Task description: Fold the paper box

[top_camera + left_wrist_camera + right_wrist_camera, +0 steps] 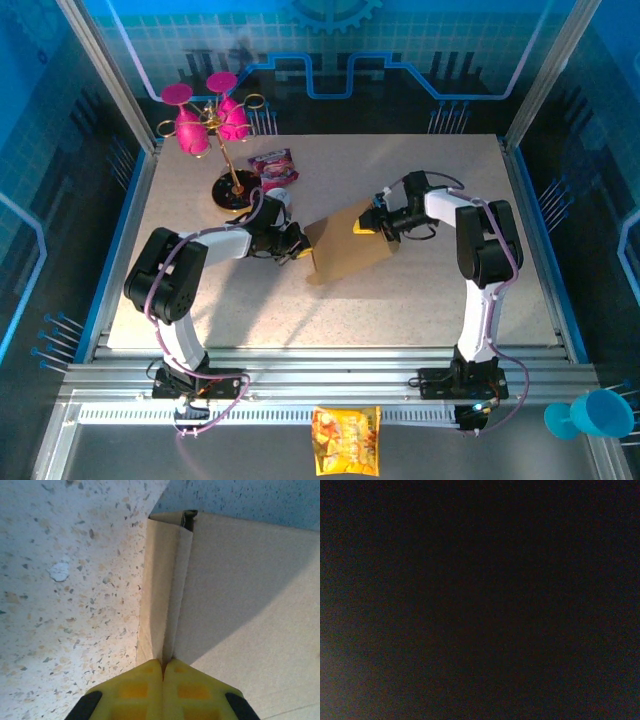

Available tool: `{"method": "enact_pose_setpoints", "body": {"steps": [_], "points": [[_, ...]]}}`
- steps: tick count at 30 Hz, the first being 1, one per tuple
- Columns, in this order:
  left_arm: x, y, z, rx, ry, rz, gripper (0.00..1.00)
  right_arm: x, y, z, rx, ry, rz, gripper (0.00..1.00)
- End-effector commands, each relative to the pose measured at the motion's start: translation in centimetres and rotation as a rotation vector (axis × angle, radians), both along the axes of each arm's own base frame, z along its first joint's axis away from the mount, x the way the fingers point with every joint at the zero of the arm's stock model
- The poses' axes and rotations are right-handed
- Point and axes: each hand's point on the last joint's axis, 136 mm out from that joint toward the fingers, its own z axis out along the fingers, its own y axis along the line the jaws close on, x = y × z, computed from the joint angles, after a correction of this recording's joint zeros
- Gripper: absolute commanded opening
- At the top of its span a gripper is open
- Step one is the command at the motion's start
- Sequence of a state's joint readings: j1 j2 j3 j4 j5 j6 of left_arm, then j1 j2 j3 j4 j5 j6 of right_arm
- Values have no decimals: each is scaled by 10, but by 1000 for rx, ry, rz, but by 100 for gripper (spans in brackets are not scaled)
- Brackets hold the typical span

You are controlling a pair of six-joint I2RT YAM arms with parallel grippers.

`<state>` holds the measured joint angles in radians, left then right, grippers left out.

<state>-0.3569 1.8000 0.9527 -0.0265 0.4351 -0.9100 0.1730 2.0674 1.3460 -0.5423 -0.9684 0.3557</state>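
The paper box (345,252) is a brown cardboard sheet lying slanted in the middle of the table. My left gripper (298,247) reaches in from the left and meets the sheet's left edge. In the left wrist view its yellow fingers (140,690) are pressed together, and a folded-up narrow flap (160,590) of the paper box (240,605) runs into the seam of the left gripper (163,662). My right gripper (372,227) sits at the sheet's upper right edge, partly over the cardboard. How its jaws stand is not visible, and the right wrist view is dark.
At the back left stands a gold rack with pink cups (212,120), and beside it lies a purple snack packet (272,166). A yellow snack bag (346,440) lies off the table's front edge. A blue cup (592,414) sits at the bottom right. Speckled table (400,300).
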Motion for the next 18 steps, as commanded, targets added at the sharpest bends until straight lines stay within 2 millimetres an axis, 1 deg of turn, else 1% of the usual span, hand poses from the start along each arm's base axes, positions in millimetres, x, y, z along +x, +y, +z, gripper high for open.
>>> {"method": "enact_pose_setpoints", "body": {"steps": [1, 3, 5, 6, 8, 9, 10, 11, 12, 14, 15, 16, 17, 18], "points": [[-19, 23, -44, 128, 127, 62, 3, -15, 18, -3, -51, 33, 20, 44], [-15, 22, -33, 117, 93, 68, 4, -13, 18, -1, -61, 37, 8, 37], [-8, 23, -16, 104, 46, 89, 6, -12, 17, 1, -76, 41, 2, 33], [-3, 24, -2, 95, 6, 103, 9, -12, 16, 3, -82, 42, 0, 30], [8, 28, 28, 96, -77, 139, 19, -11, 14, 7, -83, 54, -13, 27], [12, 33, 47, 107, -125, 161, 25, -11, 14, 10, -74, 67, -23, 26], [16, 41, 66, 133, -175, 191, 33, -10, 12, 12, -70, 81, -36, 25], [18, 48, 82, 156, -220, 217, 39, -10, 10, 14, -69, 89, -49, 23], [22, 57, 102, 173, -285, 245, 44, -10, 9, 16, -62, 103, -64, 21], [28, 70, 141, 194, -419, 282, 57, -8, 6, 23, -41, 120, -95, 18], [31, 75, 162, 210, -491, 289, 69, -7, 4, 27, -30, 129, -110, 17], [35, 84, 181, 234, -543, 325, 95, -6, 2, 34, -12, 137, -126, 17], [36, 95, 190, 264, -544, 384, 99, -5, 1, 39, 5, 140, -140, 17], [37, 105, 199, 279, -530, 439, 99, -3, -2, 45, 20, 151, -162, 17]]}}
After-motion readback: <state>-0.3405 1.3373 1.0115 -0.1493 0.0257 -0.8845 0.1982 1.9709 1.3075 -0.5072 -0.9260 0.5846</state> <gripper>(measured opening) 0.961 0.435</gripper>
